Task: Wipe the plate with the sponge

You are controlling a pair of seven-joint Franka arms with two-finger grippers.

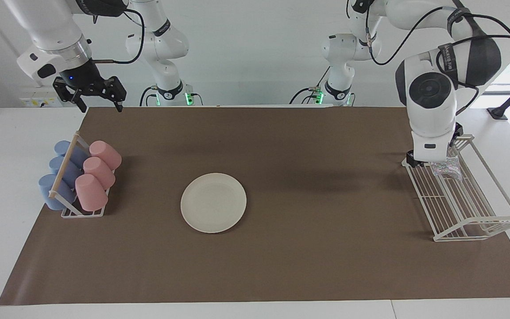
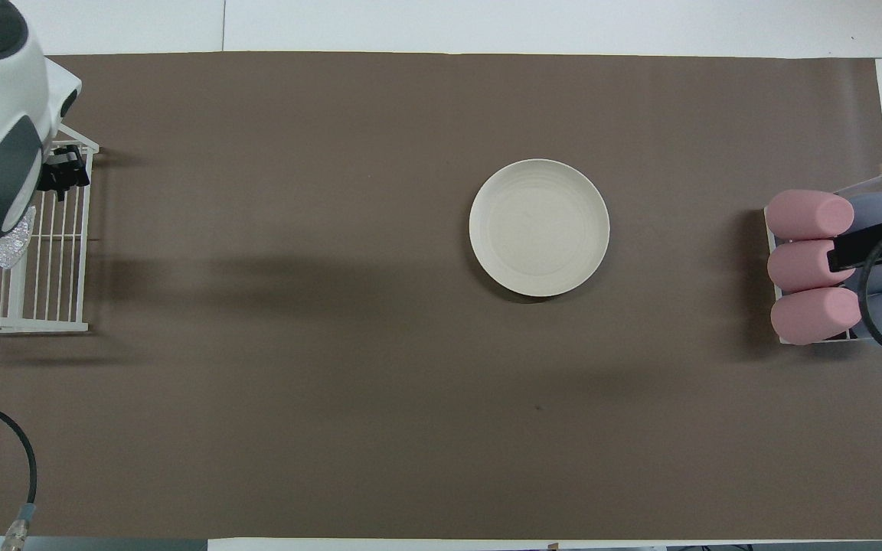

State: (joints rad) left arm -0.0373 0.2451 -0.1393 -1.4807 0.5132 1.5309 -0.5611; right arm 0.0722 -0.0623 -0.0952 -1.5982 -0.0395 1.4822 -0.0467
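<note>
Over the white wire rack (image 1: 463, 195) at the left arm's end of the bench, the left gripper (image 1: 452, 148) points down, mostly hidden by its own wrist. From the facing view I cannot see its fingers clearly; its jaws stand wide and nothing hangs from it. The sponge (image 1: 445, 168) lies on the rack's wires just beside and below the gripper, a silvery speckled pad; whether the gripper touches it I cannot tell. In the overhead view the sponge (image 2: 8, 245) peeks out from under the arm's casing, resting on the rack (image 2: 50, 291).

Near the middle of the brown mat (image 1: 281, 266), well apart from the rack, the plate (image 1: 213, 202) lies flat with nothing on it.

At the right arm's end, the right gripper (image 1: 98, 104) hangs in the air near the middle of the mat's end, its fingers spread and holding nothing; this arm waits. A cup holder (image 1: 67, 208) with pink cups (image 1: 98, 170) and blue cups (image 1: 60, 170) lying on their sides stands on the mat there.
</note>
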